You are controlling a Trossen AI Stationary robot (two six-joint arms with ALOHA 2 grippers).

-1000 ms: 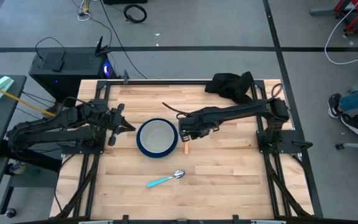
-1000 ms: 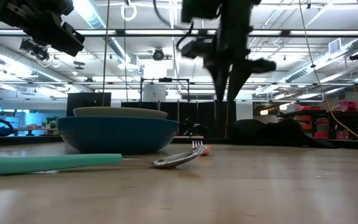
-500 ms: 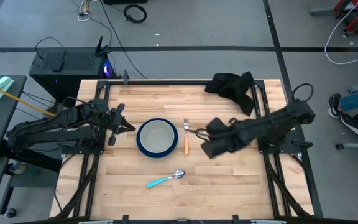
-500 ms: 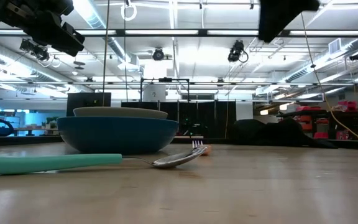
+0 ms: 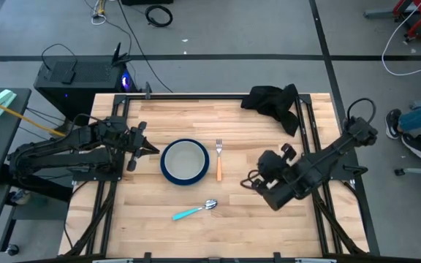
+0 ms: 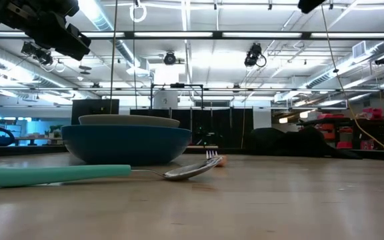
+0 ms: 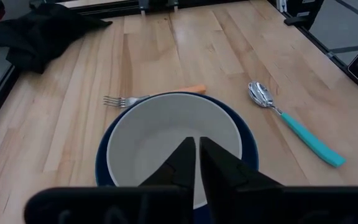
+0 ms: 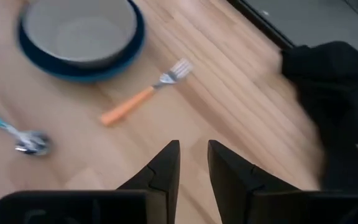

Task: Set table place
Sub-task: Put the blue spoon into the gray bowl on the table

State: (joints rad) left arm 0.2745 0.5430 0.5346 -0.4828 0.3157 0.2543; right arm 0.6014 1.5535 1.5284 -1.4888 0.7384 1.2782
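Note:
On the light wooden table a pale grey bowl sits inside the round blue plate. The orange-handled fork lies flat just right of the plate, tines toward the far edge. The teal-handled spoon lies flat nearer the front edge. My left gripper hovers shut at the plate's left, above the bowl's rim. My right gripper is open and empty, raised to the right of the fork.
A black cloth lies bunched at the table's far right corner. Black frame rails run along both sides. Bare wood lies between the fork and the right rail and along the front edge.
My right gripper has drawn back from over the fork, going up and toward the table's right and near edges. The fork now lies uncovered on the table beside the plate.

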